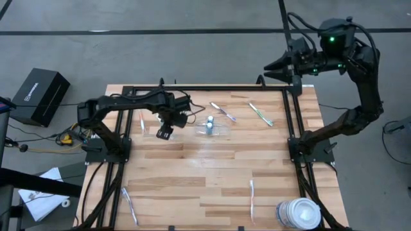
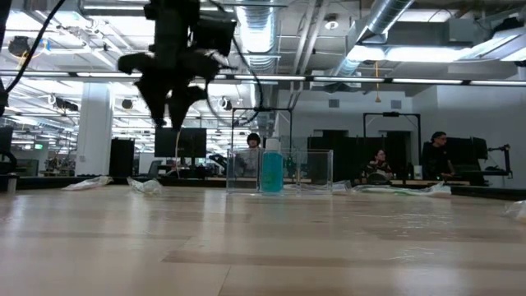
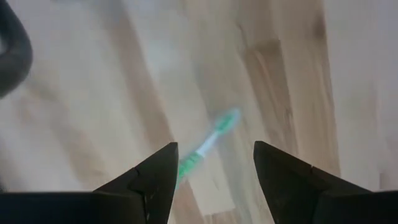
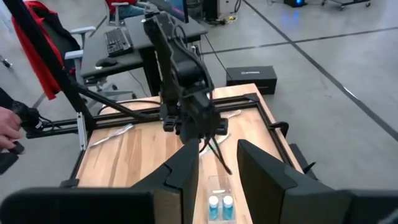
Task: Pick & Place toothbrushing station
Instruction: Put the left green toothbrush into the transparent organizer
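My left gripper [image 3: 214, 171] hangs open above a green brush [image 3: 208, 144] lying on the table [image 1: 212, 173], left of the clear container [image 1: 212, 127]. It lies aslant between my fingers; closing off-line could flick it away. My right gripper [image 1: 273, 66], parked beyond the far edge, is open too.

- A light wooden counter [image 1: 192, 173] made of planks, framed by black metal rails.
- A large white round tub [image 1: 298, 213] stands at the counter's near right corner.
- A black box [image 1: 40, 96] sits on the grey floor [image 1: 160, 51] beyond the counter's left edge.
- White papers [image 1: 42, 192] lie on the floor by the near left corner.
- In the low view, people sit at desks [image 2: 386, 168] in the room behind the counter.
- In the right wrist view, a keyboard [image 4: 118, 40] lies on a dark desk beyond the counter, and a person's hand [image 4: 9, 124] shows nearby.
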Controlling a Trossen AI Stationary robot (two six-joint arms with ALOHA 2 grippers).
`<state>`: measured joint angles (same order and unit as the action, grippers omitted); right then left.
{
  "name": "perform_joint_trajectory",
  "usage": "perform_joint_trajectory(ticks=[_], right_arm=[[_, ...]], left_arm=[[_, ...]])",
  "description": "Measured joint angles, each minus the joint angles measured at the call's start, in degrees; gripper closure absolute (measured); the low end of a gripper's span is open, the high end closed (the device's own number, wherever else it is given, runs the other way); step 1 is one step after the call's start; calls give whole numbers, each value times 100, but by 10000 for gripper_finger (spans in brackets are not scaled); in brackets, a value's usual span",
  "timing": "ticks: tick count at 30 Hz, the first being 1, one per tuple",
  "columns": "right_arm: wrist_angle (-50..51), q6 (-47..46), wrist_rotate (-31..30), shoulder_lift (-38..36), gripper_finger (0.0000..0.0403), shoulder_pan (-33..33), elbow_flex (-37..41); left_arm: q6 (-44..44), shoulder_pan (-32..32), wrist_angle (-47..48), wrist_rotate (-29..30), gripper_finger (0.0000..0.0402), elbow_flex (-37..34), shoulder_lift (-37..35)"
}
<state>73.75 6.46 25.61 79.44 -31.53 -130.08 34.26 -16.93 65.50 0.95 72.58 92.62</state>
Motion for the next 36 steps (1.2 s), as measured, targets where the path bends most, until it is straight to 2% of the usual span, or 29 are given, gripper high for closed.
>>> perform_joint_trajectory(ticks=[5,11,16,23,36], right_arm=[[5,16,0,-42,300,2,2],[-1,107,2,-64,300,2,-2],[1,49,2,-63,300,2,-2],[23,-45,6,-76,300,2,-2],[43,-267,12,-76,300,2,-2]], left_arm=[[131,2,-208,-53,196,-714,2],[-28,16,-1131,-52,196,-1271,2],[-36,26,-1667,-55,195,-1417,2],[-45,-20,-1692,-57,195,-1671,0],[-174,-20,-2372,-144,208,-2250,-33]])
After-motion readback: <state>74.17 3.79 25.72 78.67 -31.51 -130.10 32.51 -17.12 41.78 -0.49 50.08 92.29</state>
